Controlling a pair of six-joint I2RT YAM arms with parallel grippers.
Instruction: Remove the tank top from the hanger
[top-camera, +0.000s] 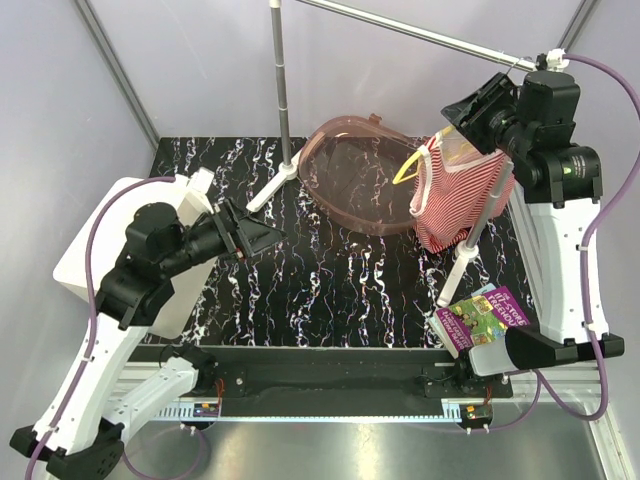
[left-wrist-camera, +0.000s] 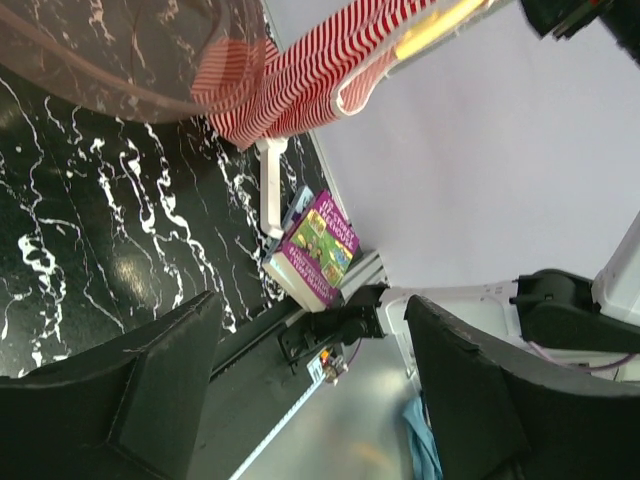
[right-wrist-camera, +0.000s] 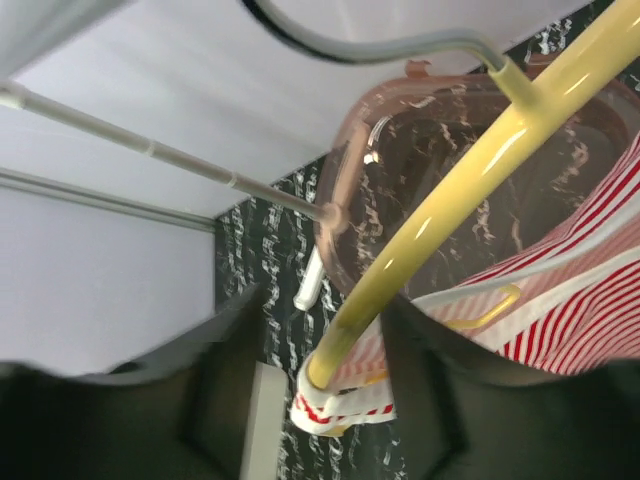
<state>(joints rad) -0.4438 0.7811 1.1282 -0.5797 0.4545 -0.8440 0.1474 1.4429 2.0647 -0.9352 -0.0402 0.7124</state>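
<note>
Right gripper (right-wrist-camera: 320, 305) straddles one arm of the yellow hanger (right-wrist-camera: 450, 190), jaws apart and gaps showing on both sides, with the striped tank top (top-camera: 450, 195) hanging on the hanger just right of the pink tub (top-camera: 350, 190), while the left gripper (left-wrist-camera: 312, 305), wide and holding nothing, hovers left of the tub above the bench (top-camera: 330, 290).

Black marble-look tabletop (top-camera: 330, 290) with white veins, filling the middle. Toward twelve o'clock on it, a translucent pink-brown plastic tub (top-camera: 350, 190). Overhead, a thin grey metal rail (top-camera: 400, 30) slanting from twelve toward two o'clock, carried on slim poles with white feet: one upright (top-camera: 282, 90) at eleven o'clock, its foot near the tub's rim, another at four o'clock. At five o'clock, a purple-and-green printed book (top-camera: 488, 318) at the table's near edge. At nine o'clock, a white boxy container (top-camera: 80, 255).
</note>
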